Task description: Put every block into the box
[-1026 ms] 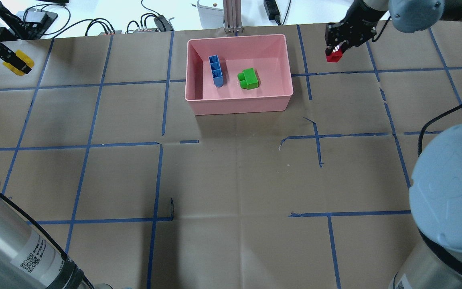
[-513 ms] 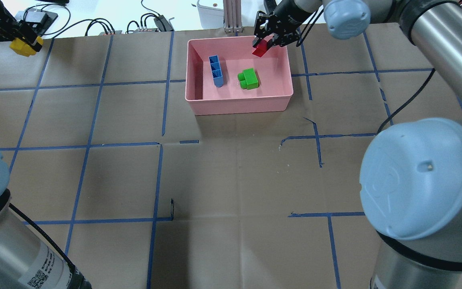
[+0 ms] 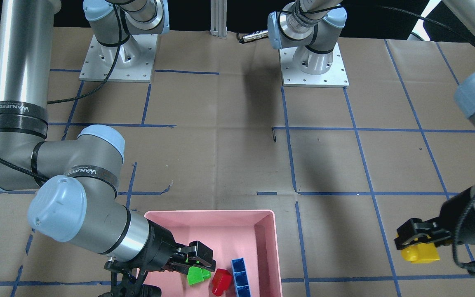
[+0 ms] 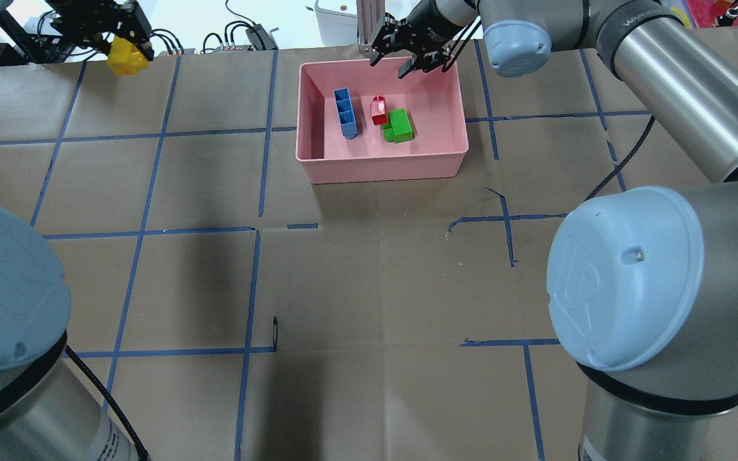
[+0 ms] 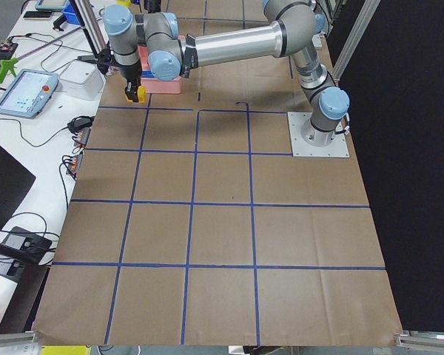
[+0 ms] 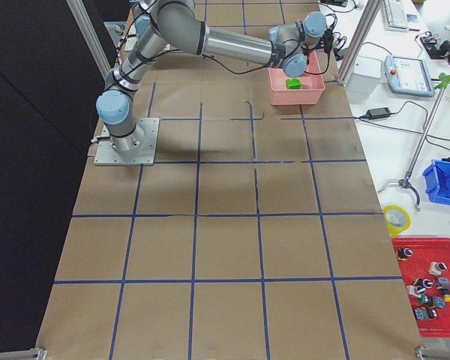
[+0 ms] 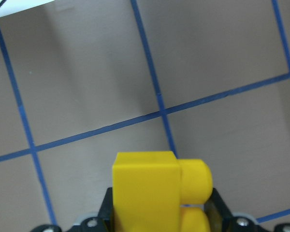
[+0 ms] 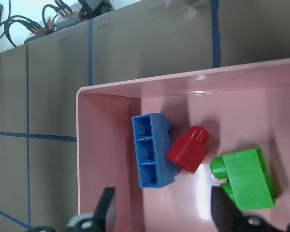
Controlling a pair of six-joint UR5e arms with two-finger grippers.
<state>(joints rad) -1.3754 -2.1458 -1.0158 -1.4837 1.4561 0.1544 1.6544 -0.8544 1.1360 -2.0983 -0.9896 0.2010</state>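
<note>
With the right gripper [image 4: 387,69] spread apart over the pink box [image 4: 382,169], the left gripper [image 3: 421,246], clamped on the yellow brick [image 3: 420,255], should carry it above the rim before releasing.

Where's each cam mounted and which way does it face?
Front-facing: across the table, facing both bases; right arm on its left.
Overhead: behind the shoulders, looking forward; right end effector over box.
Exterior left: table's left end, left arm near.
Exterior right: opposite end, right arm near.
Left wrist: down past held yellow block.
Right wrist: down into box; own fingers at frame bottom.
Shared: front-facing and overhead both show box, yellow block.
</note>
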